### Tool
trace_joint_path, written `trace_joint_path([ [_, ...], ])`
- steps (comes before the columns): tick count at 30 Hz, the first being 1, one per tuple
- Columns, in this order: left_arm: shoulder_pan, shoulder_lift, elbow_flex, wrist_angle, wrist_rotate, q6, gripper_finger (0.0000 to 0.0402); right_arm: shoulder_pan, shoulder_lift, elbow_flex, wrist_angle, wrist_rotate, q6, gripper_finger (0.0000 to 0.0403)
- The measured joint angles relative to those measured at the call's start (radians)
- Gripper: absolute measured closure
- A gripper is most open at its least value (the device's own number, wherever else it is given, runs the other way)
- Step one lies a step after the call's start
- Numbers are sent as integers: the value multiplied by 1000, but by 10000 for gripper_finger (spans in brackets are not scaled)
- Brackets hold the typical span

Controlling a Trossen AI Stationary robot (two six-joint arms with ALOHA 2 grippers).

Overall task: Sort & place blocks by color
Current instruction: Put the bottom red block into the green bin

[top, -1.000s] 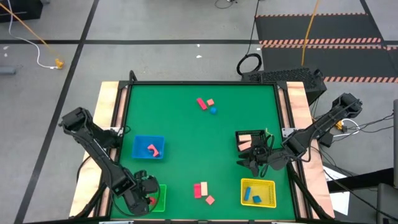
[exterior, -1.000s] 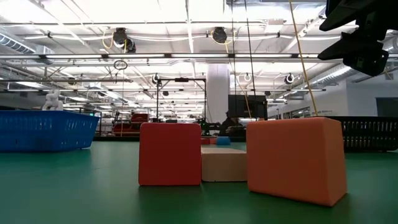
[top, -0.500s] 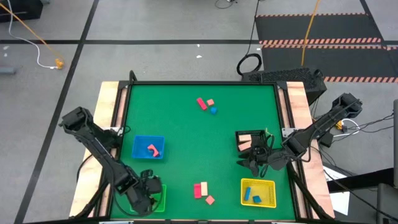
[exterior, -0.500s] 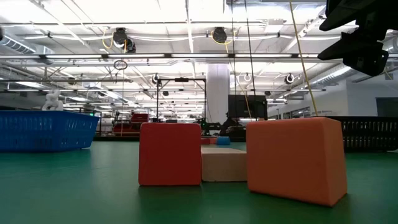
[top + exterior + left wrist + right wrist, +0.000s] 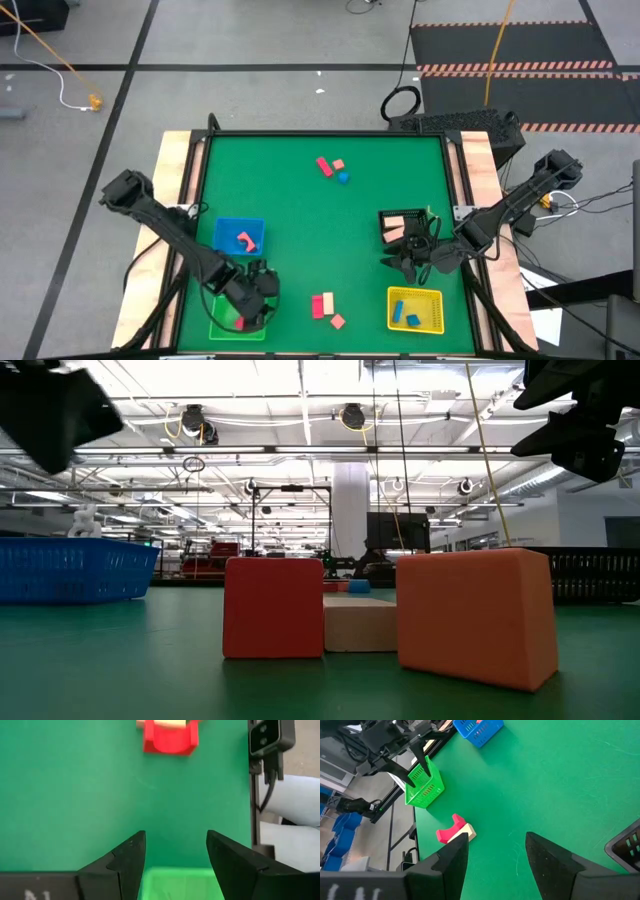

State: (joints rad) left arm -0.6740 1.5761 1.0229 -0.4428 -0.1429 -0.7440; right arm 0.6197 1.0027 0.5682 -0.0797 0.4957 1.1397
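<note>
Left gripper (image 5: 256, 298), fingers spread and empty, hangs over the meshed green tray (image 5: 222, 327). Right gripper (image 5: 405, 262), likewise spread, hovers beside the black tray (image 5: 385, 216). A red arch (image 5: 449, 831) abuts a tan bar (image 5: 468, 831).

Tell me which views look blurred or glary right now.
Low view: the dark left arm at the upper left is smeared, the nearby blocks are sharp, and the ceiling lights wash out. Left wrist view: the red block is soft. High view: even light, no glare on the table.
</note>
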Motion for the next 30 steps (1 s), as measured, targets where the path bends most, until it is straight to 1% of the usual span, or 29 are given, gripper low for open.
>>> trace_joint_path([
  [4,40,2,0,40,-11,65,187,0,0,0,0,0,0,216],
  [8,63,27,0,89,-44,140,160,0,0,0,0,0,0,215],
  [12,73,74,0,145,-107,219,130,0,0,0,0,0,0,216],
  [16,75,138,0,233,-173,275,118,0,0,0,0,0,0,216],
  [19,79,181,1,317,-206,303,122,0,0,0,0,0,0,216],
  [22,80,225,1,399,-225,323,137,0,0,0,0,0,0,216],
  [27,85,287,1,484,-247,331,165,0,0,0,0,0,0,216],
  [30,92,312,1,528,-248,331,173,0,0,0,0,0,0,216],
])
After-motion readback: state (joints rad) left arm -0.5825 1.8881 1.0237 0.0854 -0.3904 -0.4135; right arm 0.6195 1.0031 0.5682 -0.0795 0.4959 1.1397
